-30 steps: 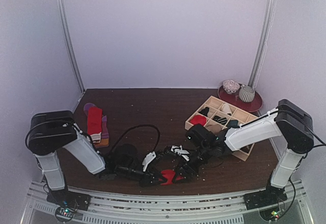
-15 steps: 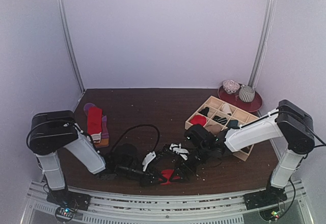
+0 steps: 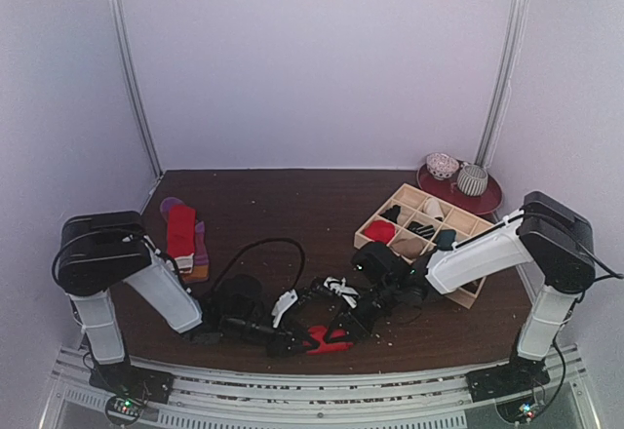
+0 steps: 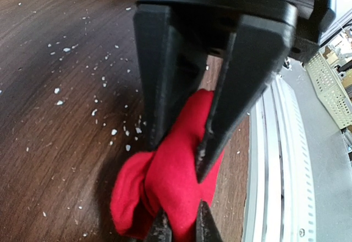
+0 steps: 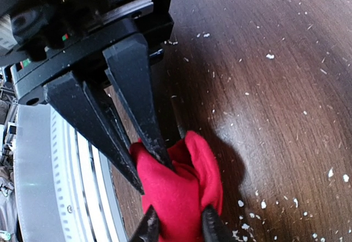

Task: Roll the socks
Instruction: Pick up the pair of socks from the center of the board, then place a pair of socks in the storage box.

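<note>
A bunched red sock point(image 3: 329, 338) lies on the dark table near its front edge. My left gripper point(image 3: 297, 339) reaches it from the left and my right gripper point(image 3: 346, 330) from the right, so the two meet over it. In the left wrist view the red sock point(image 4: 173, 181) is pinched between my left gripper point(image 4: 181, 228)'s tips, and the right gripper's black fingers point(image 4: 231, 110) clamp its far part. In the right wrist view the red sock point(image 5: 179, 192) fills my right gripper point(image 5: 179, 228). Another red sock point(image 3: 180, 226) lies on a purple and orange one point(image 3: 199, 253) at the left.
A pale wooden grid tray point(image 3: 409, 193) at the right holds a rolled red sock point(image 3: 379, 229) and dark items. Behind it is a red plate point(image 3: 490, 201) with two bowls. A black cable point(image 3: 258, 245) loops mid-table. The metal front rail point(image 4: 275, 159) runs close beside the sock.
My right gripper, open before, has shut on the red sock and shifted slightly left. The sock now looks more bunched. The left gripper has kept its grip and place.
</note>
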Motion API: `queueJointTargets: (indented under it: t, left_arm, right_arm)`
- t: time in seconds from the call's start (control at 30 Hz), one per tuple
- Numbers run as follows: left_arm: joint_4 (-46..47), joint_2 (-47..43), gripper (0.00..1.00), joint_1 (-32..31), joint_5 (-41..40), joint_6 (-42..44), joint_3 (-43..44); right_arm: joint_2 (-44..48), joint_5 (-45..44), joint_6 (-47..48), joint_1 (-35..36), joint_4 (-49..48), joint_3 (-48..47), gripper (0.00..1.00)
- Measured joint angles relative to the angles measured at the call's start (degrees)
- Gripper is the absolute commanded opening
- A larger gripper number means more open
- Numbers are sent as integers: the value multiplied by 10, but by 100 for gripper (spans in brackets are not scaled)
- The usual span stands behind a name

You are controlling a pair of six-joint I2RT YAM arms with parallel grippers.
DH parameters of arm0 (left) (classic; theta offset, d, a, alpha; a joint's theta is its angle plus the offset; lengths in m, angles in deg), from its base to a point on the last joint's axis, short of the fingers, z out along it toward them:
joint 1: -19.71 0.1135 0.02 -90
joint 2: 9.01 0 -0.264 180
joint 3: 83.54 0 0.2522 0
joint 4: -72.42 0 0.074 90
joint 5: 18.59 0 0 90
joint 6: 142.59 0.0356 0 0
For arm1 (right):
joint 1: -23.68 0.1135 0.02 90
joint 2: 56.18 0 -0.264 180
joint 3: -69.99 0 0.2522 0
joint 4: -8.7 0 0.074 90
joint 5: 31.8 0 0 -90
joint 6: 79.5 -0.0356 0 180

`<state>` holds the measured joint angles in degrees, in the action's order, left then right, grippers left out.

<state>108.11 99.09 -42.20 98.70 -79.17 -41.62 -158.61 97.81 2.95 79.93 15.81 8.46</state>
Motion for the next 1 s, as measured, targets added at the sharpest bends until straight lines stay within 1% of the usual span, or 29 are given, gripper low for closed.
queueJointTargets:
  t: [0.03,0.07,0.1,0.13,0.2,0.27,0.37,0.5,0.6,0.67,0.8,0.9,1.0]
  left_arm:
    - [-1,0,0,0,0,0,0]
    - [-1,0,2,0,0,0,0]
    - [-2,0,9,1,0,0,1]
    - [-4,-1,18,1,0,0,1]
    - [-11,-5,28,2,-2,0,2]
    - [-30,-15,43,3,-11,4,3]
    - [-81,-52,57,3,-37,18,6]
    - [-204,-128,65,9,-110,42,7]
    - [-289,-210,72,24,-158,57,7]
    - [-324,-266,78,35,-183,67,7]
    - [-365,-377,98,56,-231,83,8]
    - [-384,-422,98,67,-256,92,13]
    - [-398,-447,98,80,-275,97,19]
  right_arm:
    - [0,1,-2,0,0,0,7]
    - [0,1,-3,0,0,0,3]
    - [0,0,-4,0,0,-1,0]
    - [0,0,-5,0,0,-1,0]
    - [1,-3,-8,0,0,-1,0]
    - [1,-11,-16,1,-2,-1,0]
    - [7,-28,-24,2,-4,0,0]
    - [36,-62,-34,-8,12,5,0]
    - [89,-101,-40,-49,38,9,0]
    - [129,-126,-44,-82,47,9,0]
    - [205,-179,-43,-155,67,-5,0]
    - [236,-202,-42,-203,73,-21,0]
    - [256,-229,-38,-243,78,-33,0]
